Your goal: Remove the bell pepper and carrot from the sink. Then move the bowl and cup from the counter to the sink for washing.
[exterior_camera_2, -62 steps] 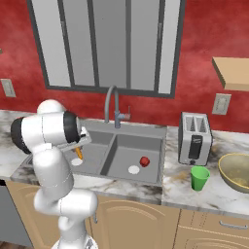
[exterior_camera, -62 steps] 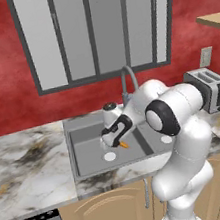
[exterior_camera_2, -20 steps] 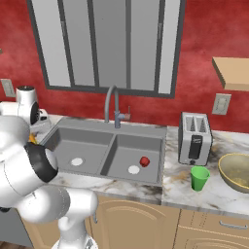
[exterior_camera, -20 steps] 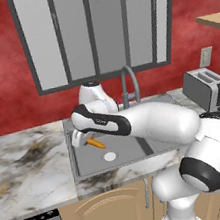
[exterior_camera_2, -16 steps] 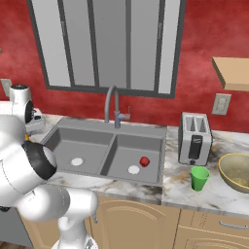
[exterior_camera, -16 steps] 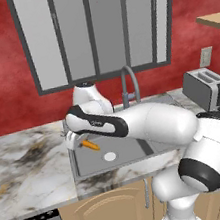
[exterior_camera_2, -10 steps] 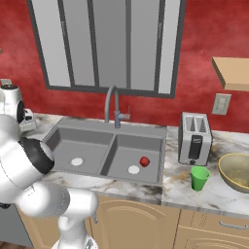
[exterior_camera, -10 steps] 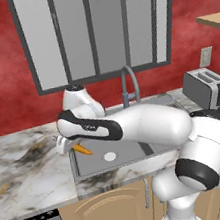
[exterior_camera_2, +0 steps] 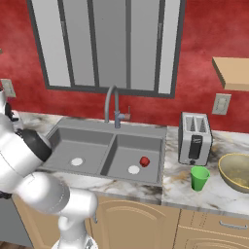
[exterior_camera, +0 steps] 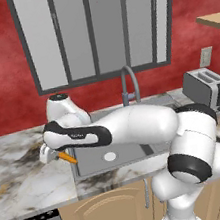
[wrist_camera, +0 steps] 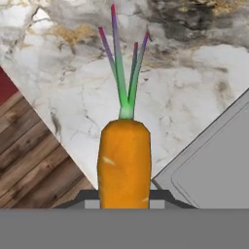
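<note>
One carrot point(wrist_camera: 124, 163), one bell pepper point(exterior_camera_2: 144, 161), one cup point(exterior_camera_2: 198, 178), one bowl point(exterior_camera_2: 237, 170) and one toaster point(exterior_camera_2: 194, 132) are in the scene, with a sink point(exterior_camera_2: 99, 147) of two basins, each with one white drain, and one faucet point(exterior_camera_2: 114, 106). The claw point(exterior_camera: 52, 155) is closed partway, gripping the carrot by its thick end; the green top points away from the hand over the marble surface point(wrist_camera: 160, 97), just beside the sink's left edge. In the left base view the carrot pokes out orange below the claw at the sink's left rim. The red bell pepper lies in the right basin near its drain. The green cup stands on the surface in front of the toaster, with the bowl just beside it to the right.
</note>
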You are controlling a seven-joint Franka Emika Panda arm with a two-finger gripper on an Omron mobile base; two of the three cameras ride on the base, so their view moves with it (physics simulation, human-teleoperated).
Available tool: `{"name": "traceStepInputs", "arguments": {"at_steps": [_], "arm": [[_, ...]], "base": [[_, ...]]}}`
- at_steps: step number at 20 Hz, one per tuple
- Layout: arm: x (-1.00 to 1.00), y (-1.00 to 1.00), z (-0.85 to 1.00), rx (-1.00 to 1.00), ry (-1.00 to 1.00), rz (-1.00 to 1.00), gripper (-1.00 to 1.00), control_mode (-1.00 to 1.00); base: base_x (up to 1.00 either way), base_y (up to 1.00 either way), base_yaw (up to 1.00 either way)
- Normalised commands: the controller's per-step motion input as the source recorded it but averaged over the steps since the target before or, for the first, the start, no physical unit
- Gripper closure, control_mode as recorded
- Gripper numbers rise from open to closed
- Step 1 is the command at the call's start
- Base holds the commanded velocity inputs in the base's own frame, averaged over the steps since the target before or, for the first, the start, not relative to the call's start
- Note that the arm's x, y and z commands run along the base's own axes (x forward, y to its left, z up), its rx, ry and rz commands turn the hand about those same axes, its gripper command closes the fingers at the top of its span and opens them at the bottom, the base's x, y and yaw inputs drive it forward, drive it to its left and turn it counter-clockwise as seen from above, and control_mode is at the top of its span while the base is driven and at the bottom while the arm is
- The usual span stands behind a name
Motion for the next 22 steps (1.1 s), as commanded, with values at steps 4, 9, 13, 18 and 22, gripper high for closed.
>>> {"name": "traceStepInputs", "arguments": {"at_steps": [4,9,13,18,22], "arm": [[-0.01,0.39,-0.24,-0.07,-0.06,-0.11,1.00,-1.00],[0.00,0.34,-0.26,-0.09,-0.05,-0.14,1.00,-1.00],[0.06,0.25,-0.24,-0.04,0.00,-0.13,1.00,-1.00],[0.09,0.16,-0.24,0.00,0.03,-0.08,1.00,-1.00],[0.05,0.12,-0.24,0.00,0.04,-0.07,1.00,-1.00]], "base": [[0.00,0.00,0.00],[0.00,0.00,0.00],[0.00,0.00,0.00],[0.00,0.00,0.00],[0.00,0.00,0.00]]}}
